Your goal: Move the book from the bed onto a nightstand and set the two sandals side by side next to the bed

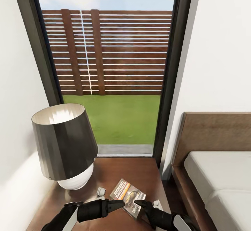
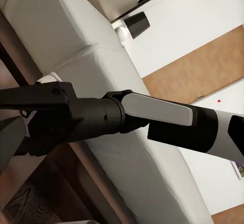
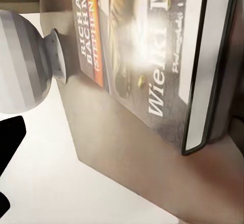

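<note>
The book (image 1: 127,196) lies flat on the dark wooden nightstand (image 1: 132,171), cover up, beside the lamp base. In the right wrist view the book (image 3: 142,46) rests on the glossy top (image 3: 127,178), clear of the two black fingertips (image 3: 10,132) that show. My right gripper (image 1: 138,203) hovers at the book's near corner and looks open. My left gripper (image 1: 119,203) points at the book's near edge from the other side, its fingers drawn together to a point. The bed (image 1: 216,175) stands to the right of the nightstand. The two sandals are out of view.
A tall lamp (image 1: 64,147) with a dark shade takes up the nightstand's left half. A small pale part of my left arm shows beside its white base (image 3: 20,61). A dark-framed window (image 1: 111,77) stands behind. My right arm (image 2: 152,112) crosses over the mattress (image 2: 91,66).
</note>
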`<state>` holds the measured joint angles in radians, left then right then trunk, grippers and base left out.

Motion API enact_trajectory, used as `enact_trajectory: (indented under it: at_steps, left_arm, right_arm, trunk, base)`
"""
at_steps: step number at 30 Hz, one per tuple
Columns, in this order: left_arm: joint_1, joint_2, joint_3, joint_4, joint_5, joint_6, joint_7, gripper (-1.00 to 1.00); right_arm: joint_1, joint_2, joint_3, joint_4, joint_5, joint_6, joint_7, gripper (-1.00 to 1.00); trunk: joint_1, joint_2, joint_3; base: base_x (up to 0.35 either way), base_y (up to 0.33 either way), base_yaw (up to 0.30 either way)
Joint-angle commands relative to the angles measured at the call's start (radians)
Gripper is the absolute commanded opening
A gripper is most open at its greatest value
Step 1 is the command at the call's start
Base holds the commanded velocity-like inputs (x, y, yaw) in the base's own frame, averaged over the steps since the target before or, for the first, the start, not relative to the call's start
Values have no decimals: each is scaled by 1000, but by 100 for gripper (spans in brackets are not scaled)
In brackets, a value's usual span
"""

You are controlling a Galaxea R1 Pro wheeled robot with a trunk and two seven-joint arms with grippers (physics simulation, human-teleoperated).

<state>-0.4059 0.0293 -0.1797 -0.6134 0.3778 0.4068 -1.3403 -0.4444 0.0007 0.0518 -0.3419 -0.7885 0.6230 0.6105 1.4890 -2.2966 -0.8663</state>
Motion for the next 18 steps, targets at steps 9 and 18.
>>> enact_trajectory:
  at_steps: [9, 18]
  left_arm:
    - [-1, 1, -6, 0, 9, 10, 0, 100]
    - [-1, 1, -6, 0, 9, 10, 0, 100]
  right_arm:
    - [0, -1, 5, 0, -7, 3, 0, 100]
    - [0, -1, 5, -1, -8, 1, 2, 100]
  trunk:
    - [0, 0, -1]
    - [0, 0, -1]
  base:
    - [0, 0, 0]
    - [-222, 0, 0]
